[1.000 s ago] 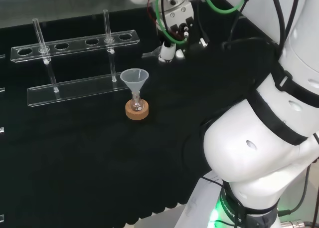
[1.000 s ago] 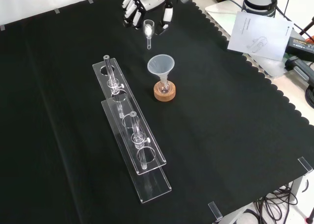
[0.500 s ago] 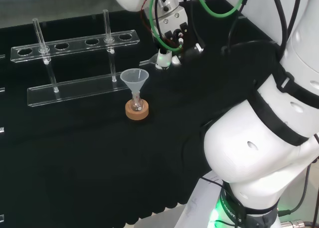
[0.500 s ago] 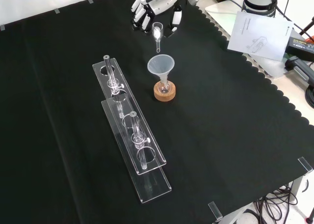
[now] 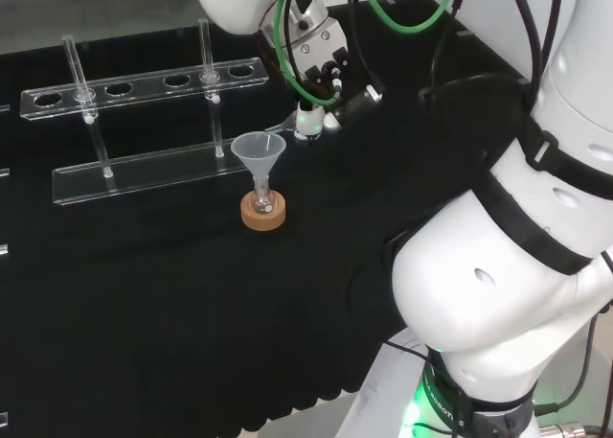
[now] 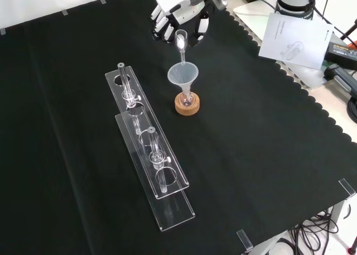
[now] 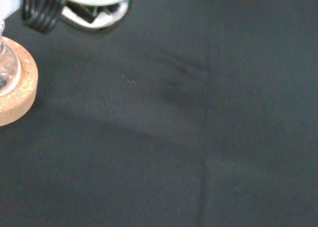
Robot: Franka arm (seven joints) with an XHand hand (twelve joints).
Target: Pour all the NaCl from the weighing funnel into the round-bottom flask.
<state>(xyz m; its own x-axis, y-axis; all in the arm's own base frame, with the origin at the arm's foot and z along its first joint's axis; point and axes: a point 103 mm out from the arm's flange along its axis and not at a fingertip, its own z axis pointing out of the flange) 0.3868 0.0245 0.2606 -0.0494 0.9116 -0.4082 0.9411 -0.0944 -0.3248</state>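
Since a second ago the hand (image 6: 178, 12) has carried the weighing funnel (image 6: 181, 42), pinched in curled fingers, down to the plastic funnel (image 6: 183, 75), its spout over the rim. That funnel sits in the round-bottom flask (image 6: 187, 100) on a cork ring (image 6: 187, 106). Front view: a clear rack stands left; bare cloth (image 6: 268, 154) lies right.

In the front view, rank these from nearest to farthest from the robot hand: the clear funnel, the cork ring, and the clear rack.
Measured from the robot hand in the front view:
1. Clear funnel, just below the hand.
2. Cork ring, under the funnel and flask.
3. Clear rack, lower left, running toward the view's bottom.
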